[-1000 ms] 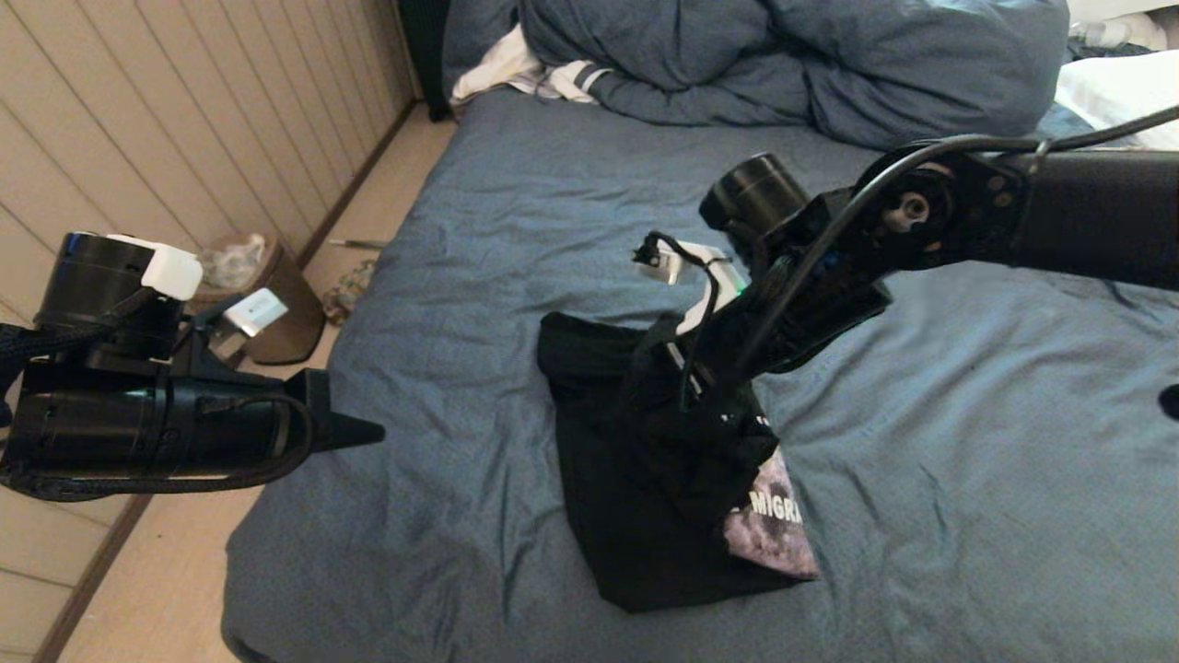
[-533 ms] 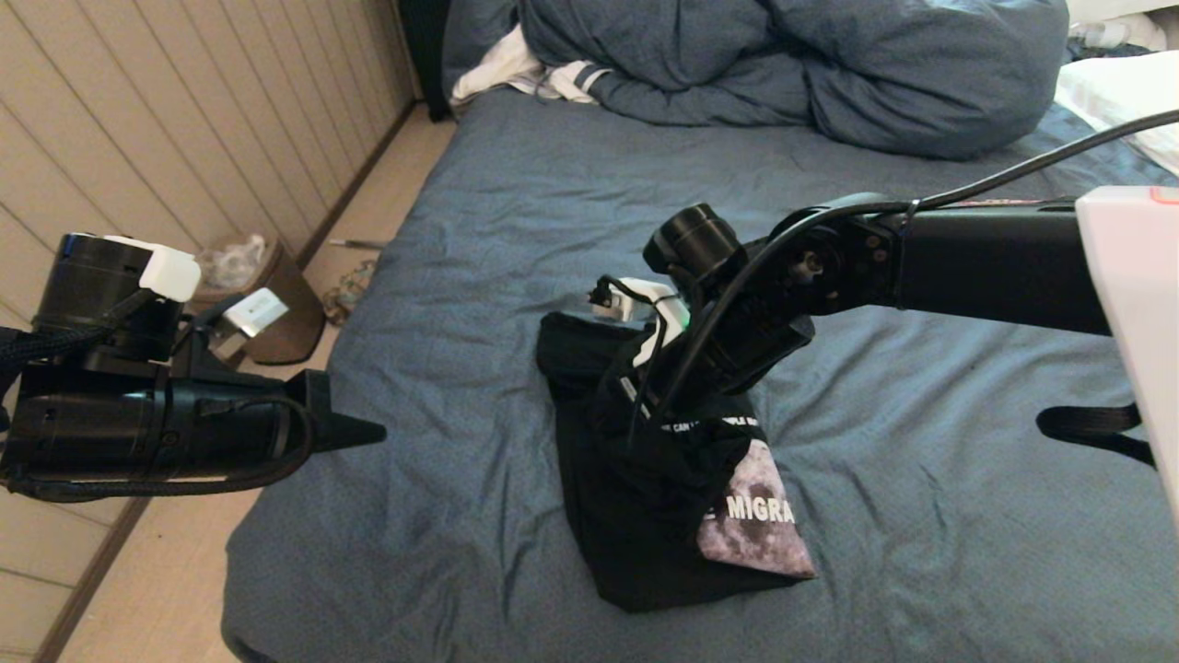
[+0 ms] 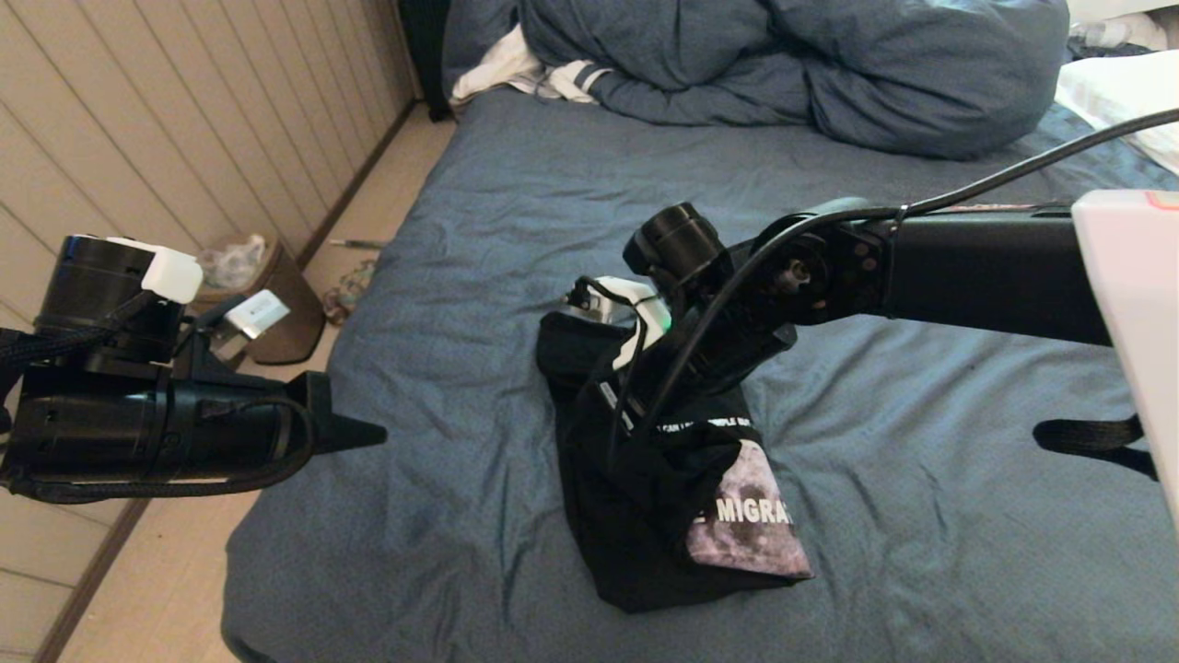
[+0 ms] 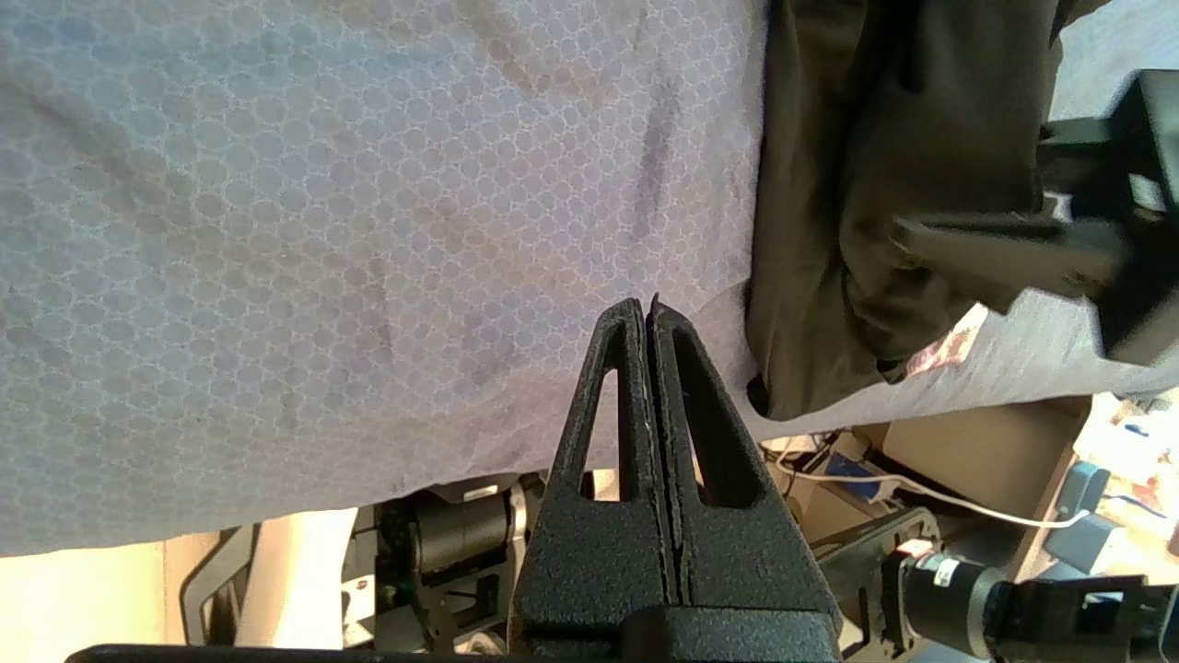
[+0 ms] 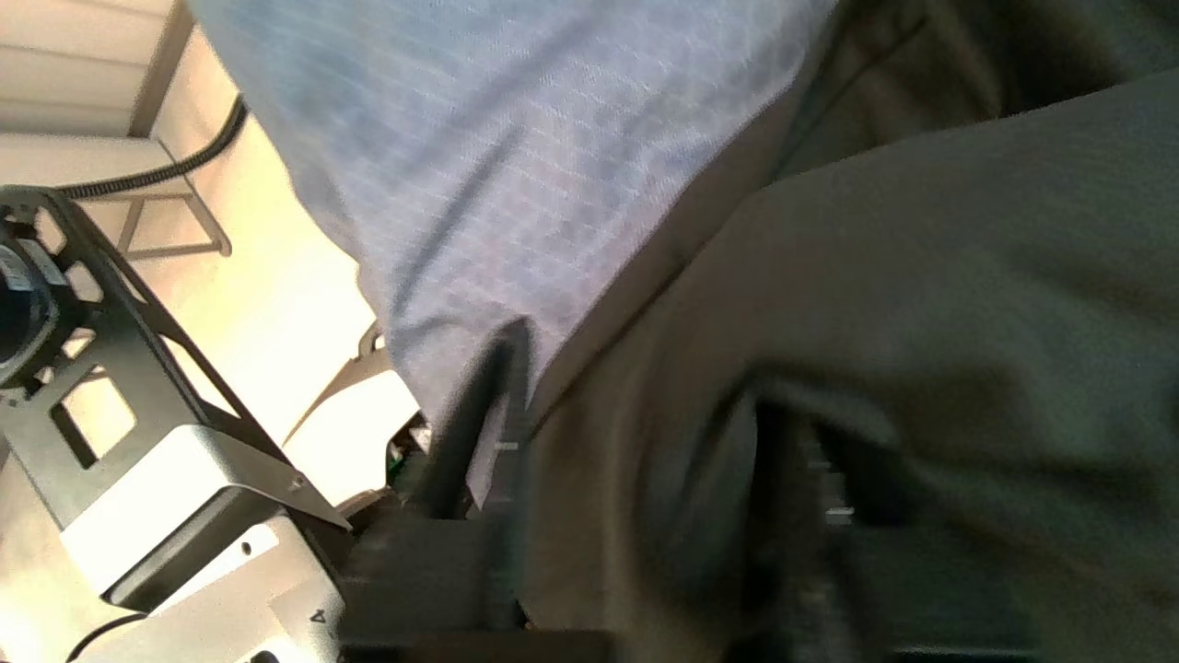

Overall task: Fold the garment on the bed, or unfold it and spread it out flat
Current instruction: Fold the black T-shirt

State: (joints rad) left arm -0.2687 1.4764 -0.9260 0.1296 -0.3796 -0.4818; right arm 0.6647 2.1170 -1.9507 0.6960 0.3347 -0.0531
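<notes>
Bed (image 3: 921, 442) holds crumpled garment (image 3: 645, 497) | right gripper (image 5: 636, 460) apart over it | left gripper (image 4: 652, 318) together.

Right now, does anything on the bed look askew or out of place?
Yes. The black T-shirt lies bunched in a crumpled heap on the bed, only a corner of its moon print showing. The right gripper sits in its folds with fingers apart. A white striped cloth lies crumpled beside the duvet.
</notes>
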